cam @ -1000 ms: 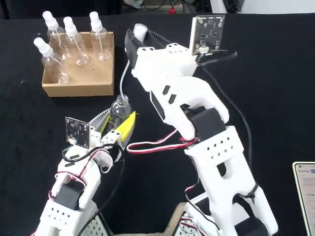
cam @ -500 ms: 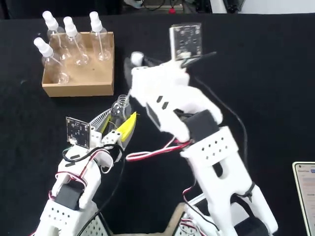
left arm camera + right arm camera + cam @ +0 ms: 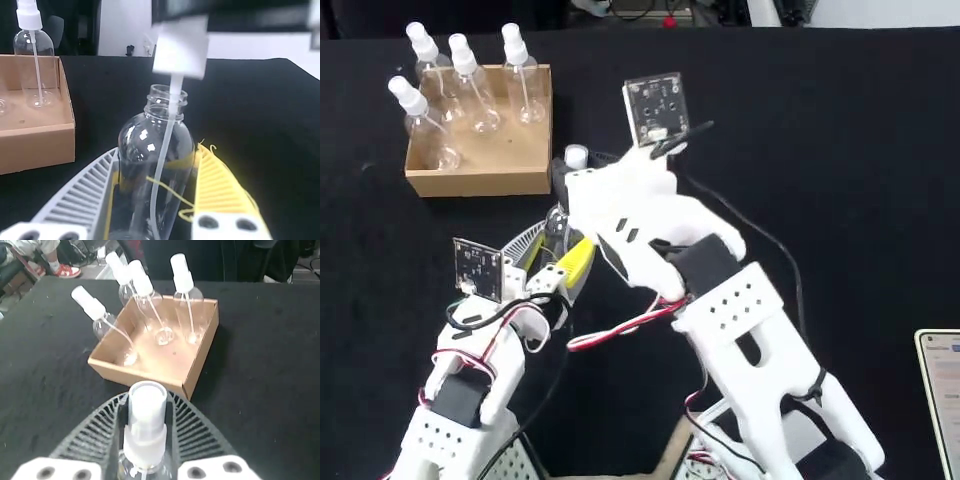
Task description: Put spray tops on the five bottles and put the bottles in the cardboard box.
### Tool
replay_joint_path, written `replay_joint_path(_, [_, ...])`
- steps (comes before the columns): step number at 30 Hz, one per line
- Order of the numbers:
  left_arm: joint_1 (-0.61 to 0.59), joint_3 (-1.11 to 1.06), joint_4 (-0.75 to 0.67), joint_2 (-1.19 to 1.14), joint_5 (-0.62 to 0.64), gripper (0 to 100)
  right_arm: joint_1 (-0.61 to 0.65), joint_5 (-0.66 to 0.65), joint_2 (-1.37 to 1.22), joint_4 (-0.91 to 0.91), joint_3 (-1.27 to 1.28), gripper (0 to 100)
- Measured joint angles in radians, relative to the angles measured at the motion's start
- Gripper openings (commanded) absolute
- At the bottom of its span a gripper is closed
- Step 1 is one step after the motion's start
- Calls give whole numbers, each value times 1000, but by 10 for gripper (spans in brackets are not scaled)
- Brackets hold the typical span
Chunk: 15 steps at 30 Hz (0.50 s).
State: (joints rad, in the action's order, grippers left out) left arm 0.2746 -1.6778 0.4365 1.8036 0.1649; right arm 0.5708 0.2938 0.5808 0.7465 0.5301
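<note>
A clear open-necked bottle (image 3: 150, 160) stands upright with my left gripper (image 3: 157, 150) shut on it between a grey and a yellow finger; in the high view the bottle (image 3: 558, 222) is just in front of the cardboard box (image 3: 520, 178). My right gripper (image 3: 147, 400) is shut on a white spray top (image 3: 146, 422) directly above the bottle's neck. The spray top (image 3: 180, 45) hangs a little above the rim, and its thin tube (image 3: 162, 150) runs down inside the bottle. Several capped bottles (image 3: 470, 85) stand in the box.
The cardboard box (image 3: 150, 371) lies beyond both grippers at the table's far left. The right arm's white body (image 3: 720, 300) crosses the middle of the black table. A screen's corner (image 3: 940, 400) shows at the right edge.
My right gripper has swung left and come down with the spray top, from beside the box to right over the held bottle. The left arm has kept still.
</note>
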Motion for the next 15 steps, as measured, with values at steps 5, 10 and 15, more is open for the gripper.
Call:
replay_joint_path(5, [-2, 0, 0, -2, 0, 65, 2, 0, 2, -3, 29, 11])
replay_joint_path(10, [-6, 0, 0, -2, 0, 65, 2, 0, 2, -5, 29, 11])
replay_joint_path(15, [-6, 0, 0, -2, 0, 66, 8, 0, 63, -2, 77, 11])
